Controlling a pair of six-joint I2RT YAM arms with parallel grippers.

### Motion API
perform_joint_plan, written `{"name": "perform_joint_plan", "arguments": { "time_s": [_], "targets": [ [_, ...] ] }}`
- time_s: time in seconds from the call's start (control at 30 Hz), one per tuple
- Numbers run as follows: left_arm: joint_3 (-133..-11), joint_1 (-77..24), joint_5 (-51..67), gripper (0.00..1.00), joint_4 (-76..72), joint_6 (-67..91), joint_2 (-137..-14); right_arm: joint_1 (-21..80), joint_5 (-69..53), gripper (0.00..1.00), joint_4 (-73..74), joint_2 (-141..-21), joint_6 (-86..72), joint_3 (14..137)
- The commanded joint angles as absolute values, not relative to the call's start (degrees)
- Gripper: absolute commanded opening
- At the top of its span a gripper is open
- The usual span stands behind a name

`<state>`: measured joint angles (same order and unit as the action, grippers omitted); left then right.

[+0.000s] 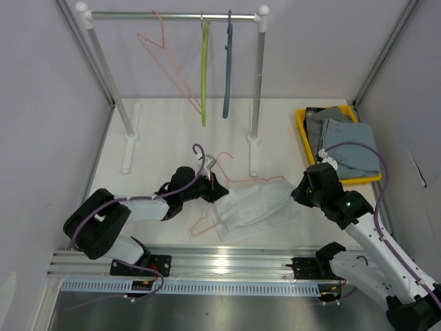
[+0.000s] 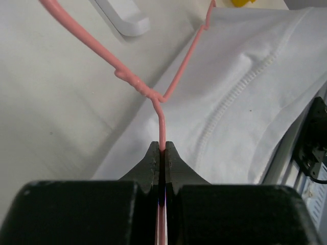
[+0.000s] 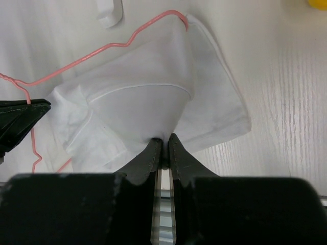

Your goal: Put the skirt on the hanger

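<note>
White skirt [image 1: 258, 203] lies rumpled on the counter [image 1: 165, 138]; all places below are given from it.

- Pink hanger [image 2: 162, 125]: held up off the counter by the left fingers, along the skirt's left and far edges. One bent shoulder touches the skirt's far corner (whether any wire runs inside the cloth, cannot tell).
- Left fingers [image 2: 153, 158]: at the skirt's left edge, clamped tight on the pink hanger's neck just below the twist.
- Right fingers [image 3: 153, 153]: at the skirt's right side, pinched together on a fold of the skirt. The cloth tents up to them in a cone.
- Yellow bin [image 1: 301, 131]: beyond the skirt to the right, holding folded grey-blue clothes [image 1: 348, 141].
- Rack [image 1: 172, 15]: stands beyond the skirt. A green hanger [image 1: 204, 69], a blue hanger [image 1: 227, 69] and a second pink wire hanger [image 1: 160, 43] hang from its rail.
</note>
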<state>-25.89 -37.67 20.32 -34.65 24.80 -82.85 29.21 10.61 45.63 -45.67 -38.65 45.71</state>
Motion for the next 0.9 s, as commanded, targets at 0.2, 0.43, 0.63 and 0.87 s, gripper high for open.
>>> {"name": "perform_joint_plan", "arguments": {
  "time_s": [0.2, 0.43, 0.63, 0.87],
  "targets": [
    [-33.5, -31.7, 19.2, 0.0, -35.0, 19.4, -81.9, 27.1, 8.6, 0.07, 46.2, -45.4, -37.8, 44.6],
    [-35.9, -28.8, 21.5, 0.0, -34.8, 19.9, -82.3, 24.4, 6.9, 0.1, 45.6, -46.9, -37.4, 44.5],
    [-32.6, -29.3, 18.3, 0.0, -35.6, 21.2, -78.6, 22.2, 5.7, 0.07, 43.5, -47.6, -37.4, 42.3],
    [-33.1, -28.2, 14.6, 0.0, -34.3, 21.8, -79.5, 15.3, 2.0, 0.09, 44.1, -47.8, -35.5, 46.6]
  ]
}}
